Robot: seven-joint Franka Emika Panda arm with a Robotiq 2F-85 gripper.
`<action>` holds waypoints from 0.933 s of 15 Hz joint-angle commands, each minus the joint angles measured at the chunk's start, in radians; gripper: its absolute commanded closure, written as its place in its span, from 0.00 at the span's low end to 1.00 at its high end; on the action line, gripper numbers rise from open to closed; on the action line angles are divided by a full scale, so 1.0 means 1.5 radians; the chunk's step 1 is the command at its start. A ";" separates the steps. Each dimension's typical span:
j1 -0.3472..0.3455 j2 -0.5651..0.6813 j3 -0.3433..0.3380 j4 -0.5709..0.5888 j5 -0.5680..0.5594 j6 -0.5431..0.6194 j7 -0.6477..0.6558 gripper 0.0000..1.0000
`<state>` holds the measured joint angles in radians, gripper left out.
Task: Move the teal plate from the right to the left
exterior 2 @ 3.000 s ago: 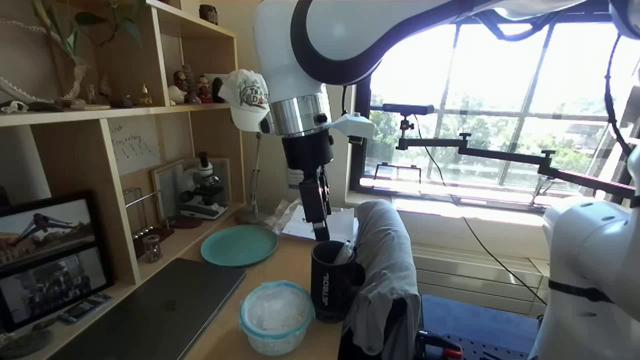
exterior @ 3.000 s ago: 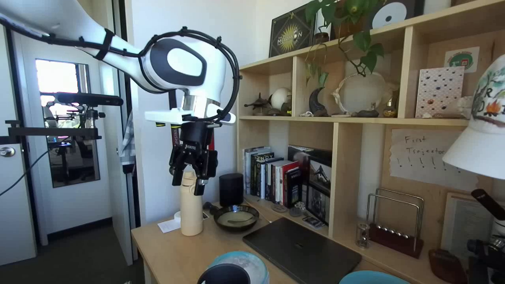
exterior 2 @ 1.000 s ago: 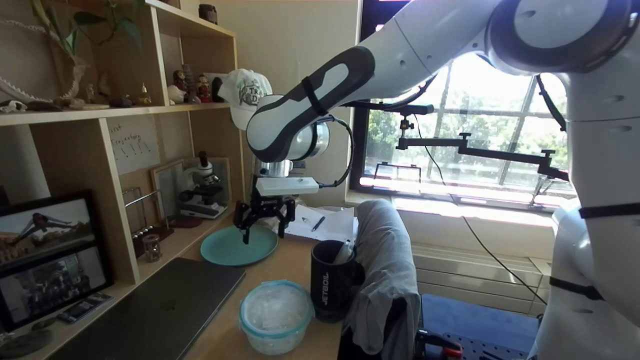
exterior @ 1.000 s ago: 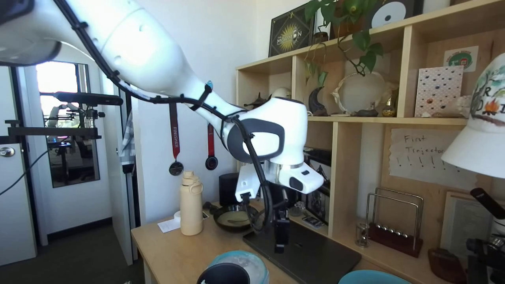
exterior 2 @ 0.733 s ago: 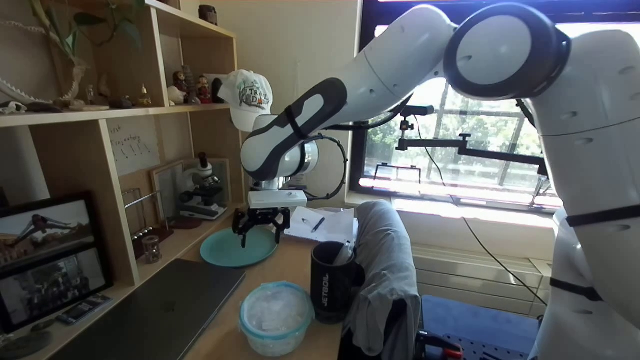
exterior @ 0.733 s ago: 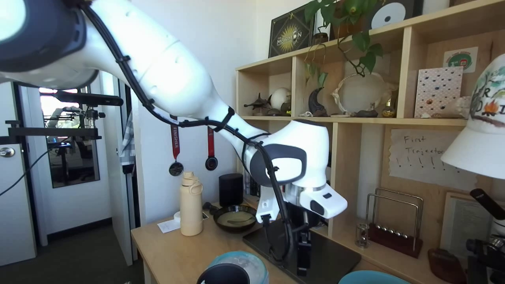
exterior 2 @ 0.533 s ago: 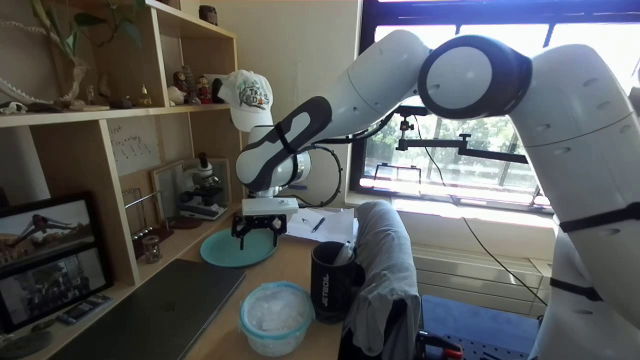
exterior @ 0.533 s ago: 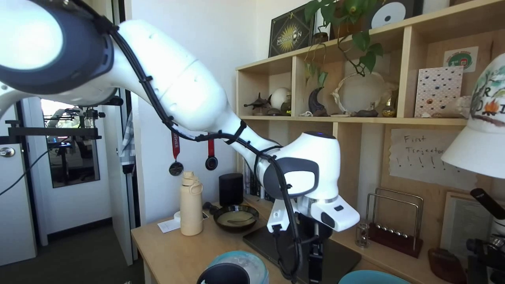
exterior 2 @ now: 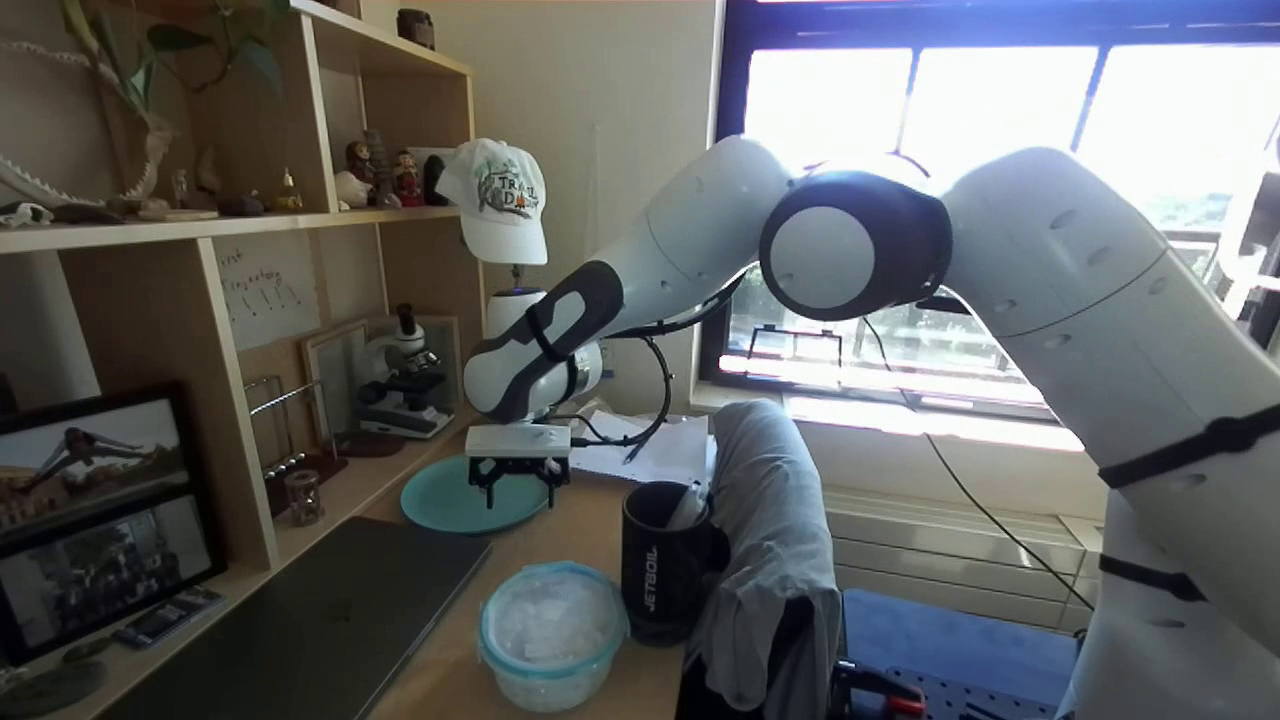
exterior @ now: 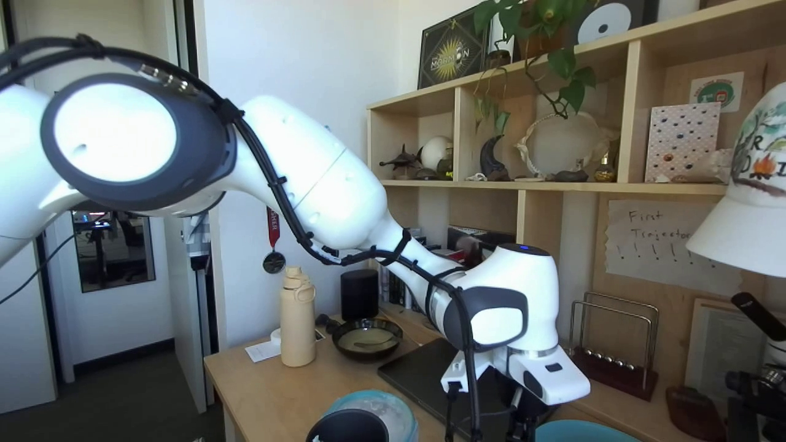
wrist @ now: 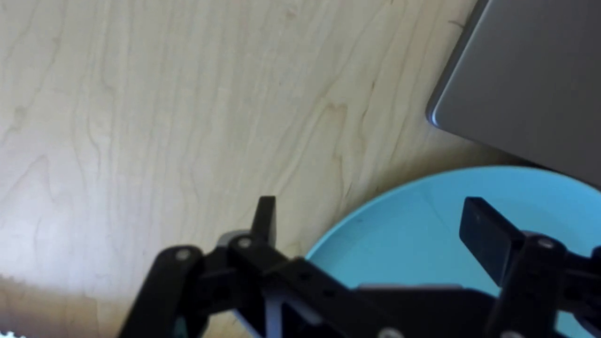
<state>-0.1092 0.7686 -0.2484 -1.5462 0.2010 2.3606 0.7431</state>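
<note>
On the desk [wrist: 164,117], a laptop [wrist: 526,89] sits at two o'clock in the wrist view, and the teal plate [wrist: 413,249] lies just below it toward four o'clock. The gripper [wrist: 373,216] is spread wide, holding nothing, one fingertip [wrist: 267,218] over bare wood and the other over the plate, so the rim's ten o'clock stretch runs between them (how high they hang, I can't tell). This reads as lining up the grasp; next should come lowering, then closing on that rim before any carry leftward.

Office by looks: laptop [exterior 2: 310,620] lying along desk [exterior: 264,393] edge nearest bookshelf [exterior: 552,187], papers [exterior 2: 680,445] lying at corner nearest window [exterior 2: 1000,110].
</note>
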 commanded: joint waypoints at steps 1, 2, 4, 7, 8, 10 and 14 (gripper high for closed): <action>0.003 0.051 -0.017 0.050 -0.013 -0.007 0.072 0.00; 0.002 0.062 -0.020 0.056 -0.013 -0.006 0.086 0.00; 0.003 0.084 -0.025 0.070 -0.015 -0.005 0.115 0.00; 0.003 0.106 -0.030 0.087 -0.018 -0.002 0.152 0.34; 0.003 0.110 -0.030 0.094 -0.018 -0.002 0.162 0.44; 0.003 0.116 -0.030 0.104 -0.022 -0.002 0.180 0.58; 0.003 0.113 -0.028 0.103 -0.037 -0.005 0.203 0.88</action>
<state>-0.1098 0.9145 -0.2851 -1.4170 0.1675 2.3608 0.9997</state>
